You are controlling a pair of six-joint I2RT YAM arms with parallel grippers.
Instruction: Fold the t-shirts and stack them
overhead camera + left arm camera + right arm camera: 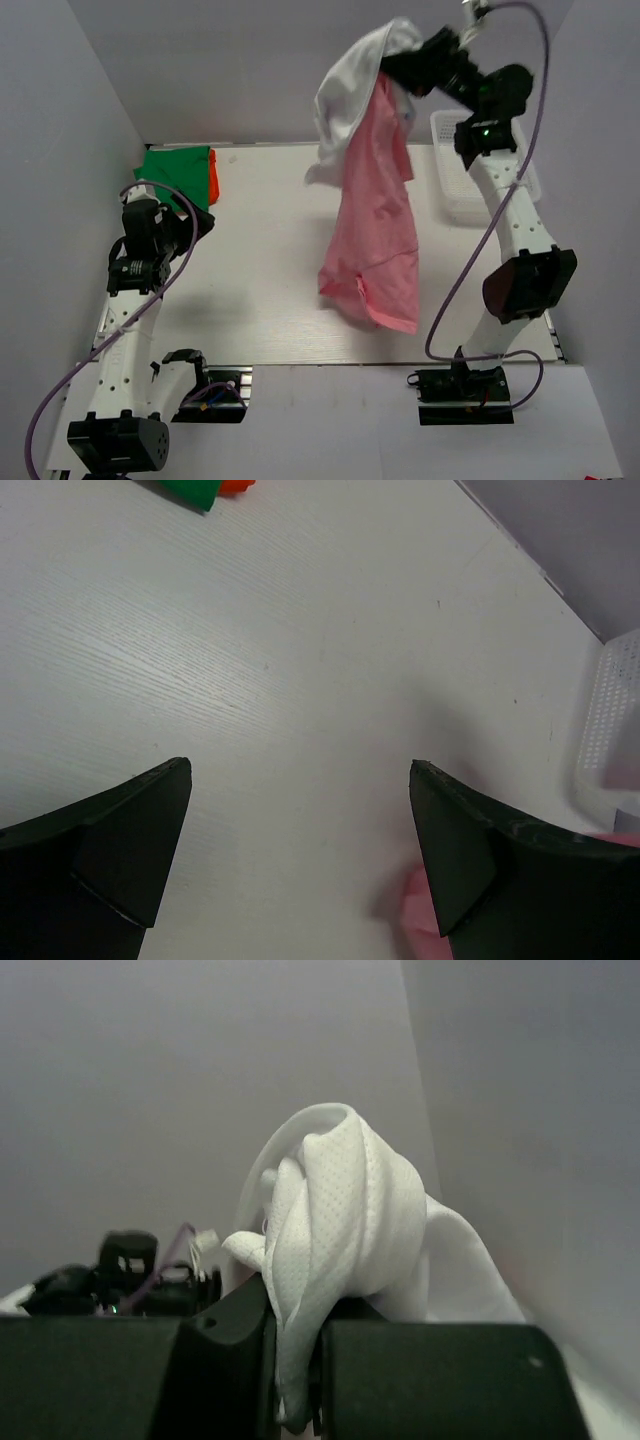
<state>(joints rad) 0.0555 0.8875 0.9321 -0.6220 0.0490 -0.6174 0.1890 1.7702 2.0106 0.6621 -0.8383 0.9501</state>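
My right gripper (398,68) is raised high at the back, shut on a bunch of the white t-shirt (345,100). In the right wrist view, white fabric (335,1220) is pinched between the jaws of that gripper (295,1360). A pink t-shirt (375,230) hangs with the white one, draping down over the middle of the table. Whether the jaws also pinch it is hidden. Folded green (175,165) and orange (213,178) t-shirts lie at the back left. My left gripper (198,222) hovers open and empty just in front of them; a pink corner (420,915) shows by its right finger.
A white mesh basket (455,190) stands at the right edge of the table, beside the right arm, and shows as the basket (610,720) in the left wrist view. Walls close in the table at the left, back and right.
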